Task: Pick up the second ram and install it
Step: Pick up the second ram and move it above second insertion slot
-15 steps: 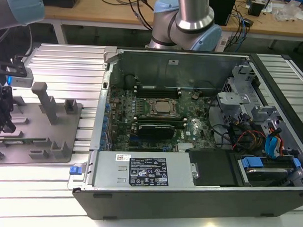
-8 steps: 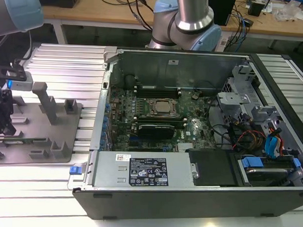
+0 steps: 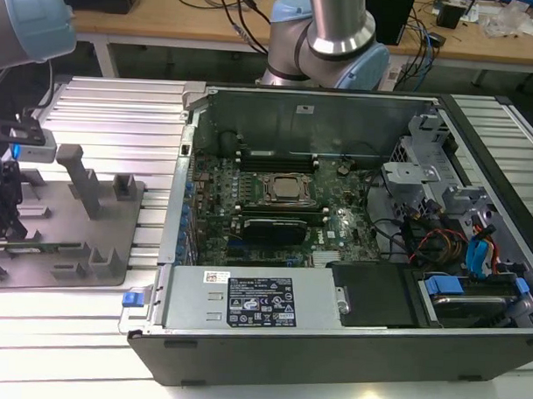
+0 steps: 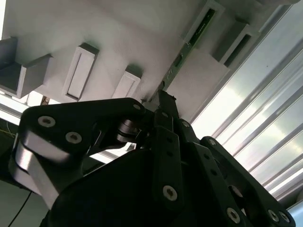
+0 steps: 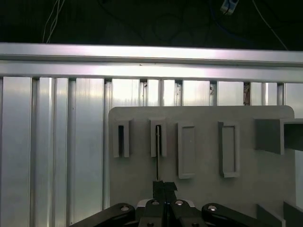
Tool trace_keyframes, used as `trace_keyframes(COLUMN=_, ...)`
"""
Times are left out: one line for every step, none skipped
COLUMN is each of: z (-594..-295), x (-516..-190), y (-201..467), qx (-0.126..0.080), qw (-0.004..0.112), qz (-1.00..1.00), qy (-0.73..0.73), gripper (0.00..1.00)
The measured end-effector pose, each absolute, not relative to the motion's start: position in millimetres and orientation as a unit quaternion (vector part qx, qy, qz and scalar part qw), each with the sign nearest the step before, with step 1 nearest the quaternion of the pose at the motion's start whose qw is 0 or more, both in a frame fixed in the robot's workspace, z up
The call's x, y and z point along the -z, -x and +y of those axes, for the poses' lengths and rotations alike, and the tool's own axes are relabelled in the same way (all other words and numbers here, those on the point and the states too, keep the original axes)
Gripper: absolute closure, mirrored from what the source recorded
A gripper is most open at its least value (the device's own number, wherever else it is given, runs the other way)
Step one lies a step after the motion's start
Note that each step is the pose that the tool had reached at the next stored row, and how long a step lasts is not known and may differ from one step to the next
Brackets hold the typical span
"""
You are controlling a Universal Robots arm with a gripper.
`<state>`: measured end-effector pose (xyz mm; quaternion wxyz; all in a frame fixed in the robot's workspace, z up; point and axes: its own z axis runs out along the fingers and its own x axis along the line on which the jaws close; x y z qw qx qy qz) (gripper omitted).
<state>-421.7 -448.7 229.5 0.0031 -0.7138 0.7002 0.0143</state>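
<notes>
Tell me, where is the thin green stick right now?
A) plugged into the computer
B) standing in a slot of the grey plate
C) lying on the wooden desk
B: in the first wrist view the second ram stands on edge in a slot of the grey holder plate, with the end effector closed on one end.

One ram stick [image 5: 157, 161], one grey holder plate [image 5: 265, 165], one open computer case [image 3: 313, 114].
</notes>
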Motion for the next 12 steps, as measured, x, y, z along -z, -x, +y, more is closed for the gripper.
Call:
trace_keyframes(z=-448.7, x=-229.6, y=421.7, qx=-0.014, qw=0.003, qz=0.7, qy=0.714, gripper=0.92)
trace_keyframes(z=-448.7, x=-229.6, y=421.8, qx=-0.014, qw=0.003, qz=0.7, qy=0.714, gripper=0.92)
trace_keyframes(z=-448.7, x=-229.5, y=421.8, qx=-0.014, qw=0.003, qz=0.7, qy=0.714, gripper=0.92)
trace_keyframes(z=-448.7, x=-229.6, y=421.8, qx=-0.014, qw=0.003, qz=0.7, qy=0.714, gripper=0.91)
trace_keyframes(z=-448.7, x=-229.5, y=421.8, qx=-0.014, qw=0.003, qz=0.7, qy=0.714, gripper=0.86)
trace_keyframes(z=-448.7, x=-229.5, y=421.8, qx=-0.014, qw=0.003, qz=0.7, qy=0.714, gripper=0.73)
trace_keyframes(z=-448.7, x=-229.0, y=421.8, qx=-0.014, qw=0.003, qz=0.7, qy=0.714, gripper=0.66)
trace_keyframes(z=-448.7, x=-225.8, y=421.8, qx=-0.014, qw=0.003, qz=0.699, qy=0.715, gripper=0.66)
trace_keyframes(z=-448.8, x=-223.3, y=421.7, qx=-0.014, qw=0.003, qz=0.696, qy=0.718, gripper=0.66)
trace_keyframes(z=-448.7, x=-220.9, y=421.8, qx=-0.014, qw=0.002, qz=0.692, qy=0.722, gripper=0.66)
trace_keyframes(z=-448.7, x=-219.2, y=421.8, qx=-0.013, qw=0.002, qz=0.689, qy=0.725, gripper=0.66)
trace_keyframes(z=-448.6, x=-216.6, y=421.9, qx=-0.013, qw=0.001, qz=0.686, qy=0.727, gripper=0.66)
